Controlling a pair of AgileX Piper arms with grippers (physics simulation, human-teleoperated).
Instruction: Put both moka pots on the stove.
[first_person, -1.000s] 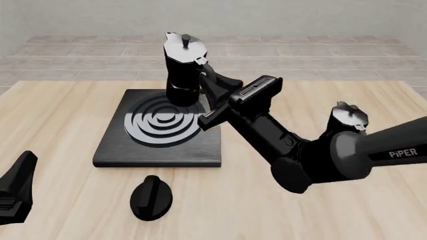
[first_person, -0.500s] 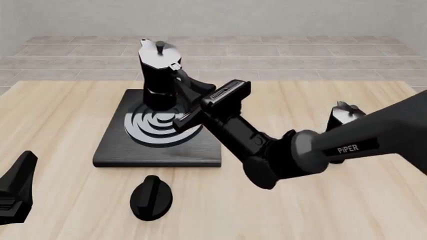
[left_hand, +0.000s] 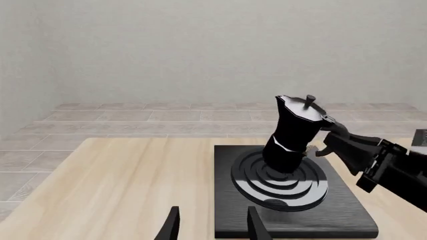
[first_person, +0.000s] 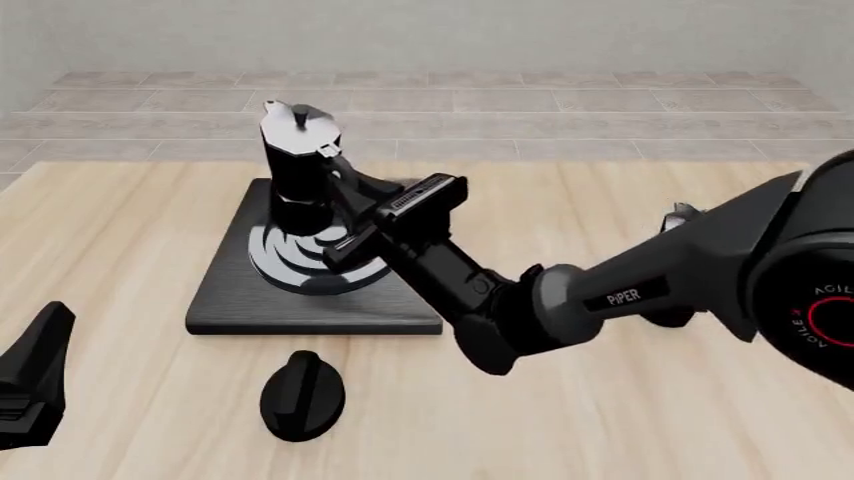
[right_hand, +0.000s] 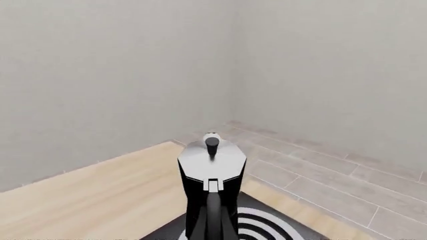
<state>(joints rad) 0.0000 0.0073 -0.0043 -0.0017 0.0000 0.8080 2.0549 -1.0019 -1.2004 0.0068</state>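
Moka pot number one (first_person: 298, 158) is in your right gripper (first_person: 340, 185), whose fingers are clamped on the curved handle at the pot's side. You have it over the burner rings (first_person: 310, 258) of the stove (first_person: 240, 300), toward the slab's far left part. In the left wrist view the pot (left_hand: 295, 134) leans, lid tipped toward your gripper (left_hand: 333, 142); its base sits at the rings, but you cannot tell from these views whether it touches them or hangs just above. Your right wrist view looks straight along the handle at the silvery lid and knob of the pot (right_hand: 211, 172), with the rings showing just beyond it.

Your second moka pot (first_person: 677, 218) stands on the wooden table (first_person: 120, 230) well to the right of the stove, mostly hidden behind your right arm (first_person: 587, 300); only a bit of its lid and its base show.

Your left gripper (first_person: 30, 380) rests low at the near left edge of the table, well apart from everything. In its own wrist view the fingers (left_hand: 169, 227) stand apart with nothing between them.

A low round black knob (first_person: 302, 395) lies on the table just in front of the stove's near edge
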